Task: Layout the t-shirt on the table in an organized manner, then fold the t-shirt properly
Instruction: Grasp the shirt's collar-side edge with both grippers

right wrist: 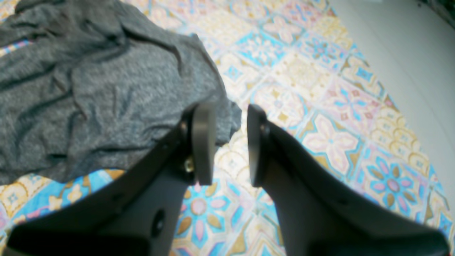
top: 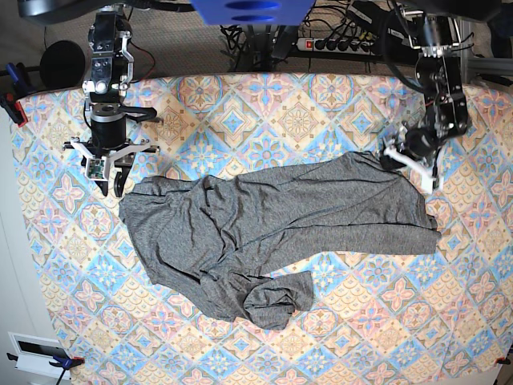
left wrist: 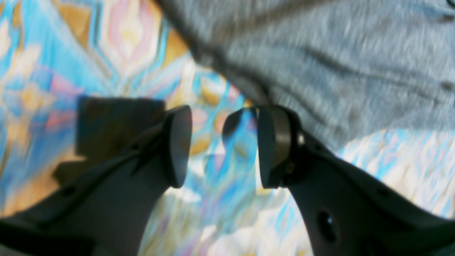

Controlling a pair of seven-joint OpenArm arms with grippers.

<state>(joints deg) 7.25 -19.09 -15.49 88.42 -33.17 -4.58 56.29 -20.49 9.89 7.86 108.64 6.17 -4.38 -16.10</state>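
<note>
we see the shirt [top: 264,233] lying crumpled across the table [top: 321,104]. our left gripper [left wrist: 224,145] and right gripper [right wrist: 231,144] each sit at a shirt edge, jaws parted, grasping nothing

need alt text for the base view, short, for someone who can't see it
A crumpled dark-grey t-shirt lies spread across the middle of a table covered in blue, pink and cream floral tiles. An open, empty pincer hangs near each far corner of the shirt: the right pincer and the left pincer.
</note>
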